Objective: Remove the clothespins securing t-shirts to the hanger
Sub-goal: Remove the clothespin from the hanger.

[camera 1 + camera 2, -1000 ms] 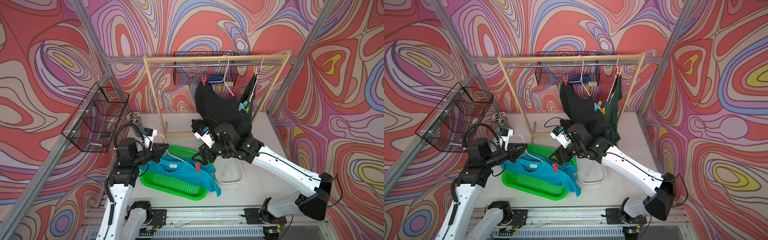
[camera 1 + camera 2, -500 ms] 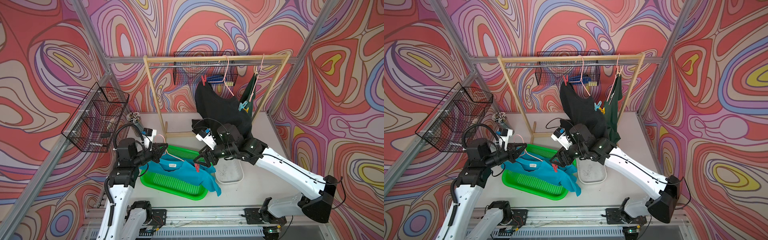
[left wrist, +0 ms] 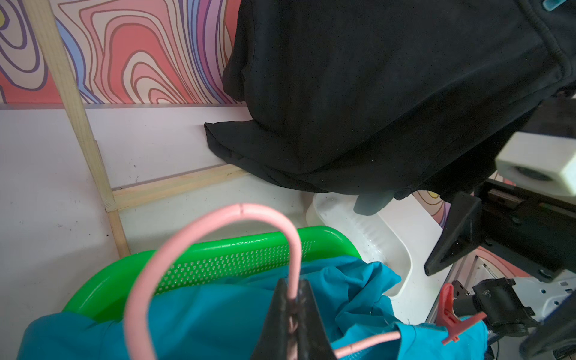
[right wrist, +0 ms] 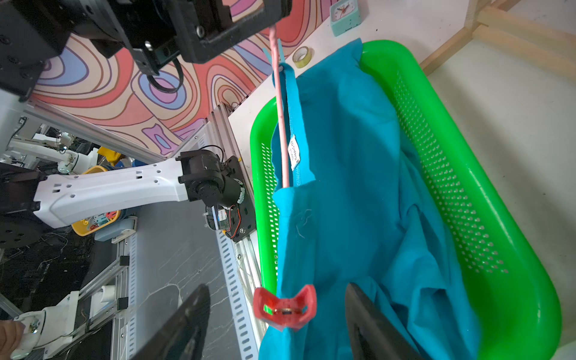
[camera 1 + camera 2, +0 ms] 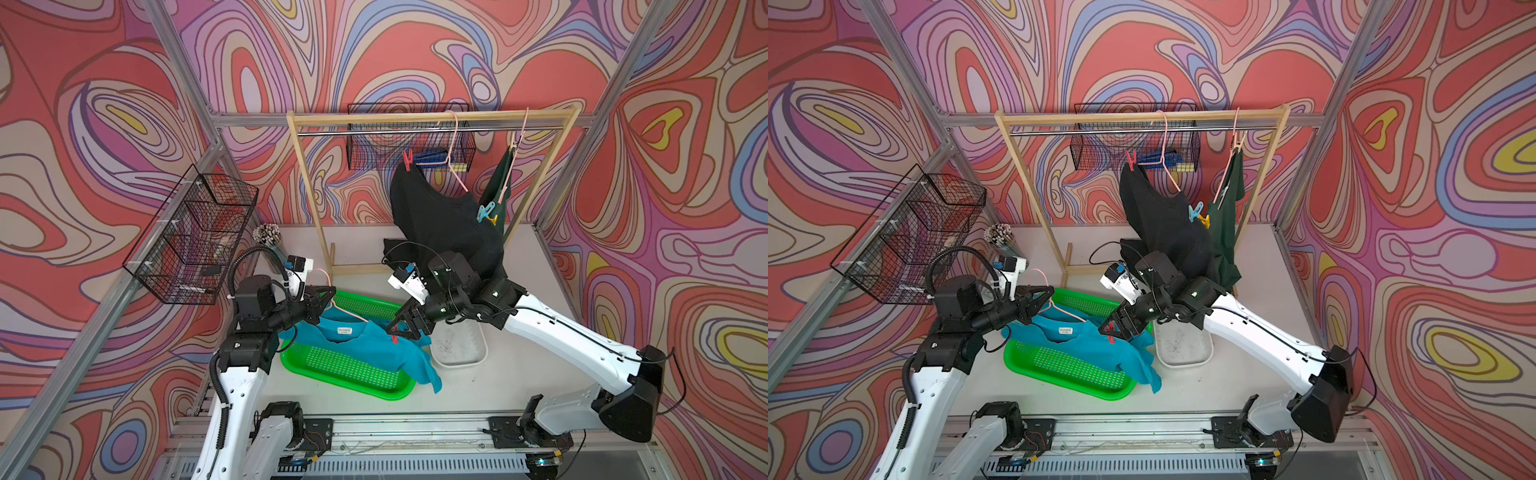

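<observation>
Your right gripper (image 5: 402, 332) is spread, one jaw on each side of the red clothespin (image 4: 284, 308). It's clipped to the turquoise t-shirt (image 4: 358, 187) over the green basket (image 4: 498, 218), handles end-on toward the wrist. Left gripper (image 3: 291, 299) is pinching the pink hanger (image 3: 218, 218).

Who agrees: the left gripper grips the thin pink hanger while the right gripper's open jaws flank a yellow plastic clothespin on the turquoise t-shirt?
Wrong colour: the right wrist view shows a red plastic clothespin on the turquoise t-shirt, between the jaws of the open right gripper. The left gripper does grip the thin pink hanger.
</observation>
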You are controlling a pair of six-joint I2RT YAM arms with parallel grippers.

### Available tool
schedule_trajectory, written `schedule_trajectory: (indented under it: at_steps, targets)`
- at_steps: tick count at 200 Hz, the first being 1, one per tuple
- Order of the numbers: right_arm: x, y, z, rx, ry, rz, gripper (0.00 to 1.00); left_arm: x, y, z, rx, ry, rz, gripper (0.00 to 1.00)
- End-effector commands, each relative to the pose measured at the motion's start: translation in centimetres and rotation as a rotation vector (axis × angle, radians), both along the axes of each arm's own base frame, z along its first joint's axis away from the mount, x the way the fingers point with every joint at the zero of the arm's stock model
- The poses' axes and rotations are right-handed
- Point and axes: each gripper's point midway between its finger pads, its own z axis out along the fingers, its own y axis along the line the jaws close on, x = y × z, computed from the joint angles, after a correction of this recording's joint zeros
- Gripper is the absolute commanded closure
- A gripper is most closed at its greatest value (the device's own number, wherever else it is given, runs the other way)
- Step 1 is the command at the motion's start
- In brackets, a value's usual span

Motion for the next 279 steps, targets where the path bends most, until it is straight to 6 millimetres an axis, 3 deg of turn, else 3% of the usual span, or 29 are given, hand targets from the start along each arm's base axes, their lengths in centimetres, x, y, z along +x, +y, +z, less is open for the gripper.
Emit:
schedule_trajectory:
  at_steps: [1,28,106,178,279]
  targets:
    - [-0.2,0.3,-0.9,-0.003,0.035,0.015,0.33,0.0,-0.1,-0.1,0.010,-0.010,-0.007,1.00]
    - [-0.2,0.1,-1.1,-0.008,0.033,0.002,0.36,0.0,-0.1,-0.2,0.009,-0.006,-0.007,1.00]
    - [0.1,-0.1,-1.6,-0.024,0.029,-0.014,0.57,0.0,-0.1,-0.3,0.007,-0.004,-0.011,1.00]
    - [0.3,0.3,-0.8,-0.002,0.014,-0.018,0.75,0.0,-0.2,-0.2,0.005,-0.004,-0.014,1.00]
    - [3.2,-1.6,3.0,0.071,-0.181,-0.224,0.81,0.0,-0.2,-0.2,0.003,-0.005,-0.015,1.00]
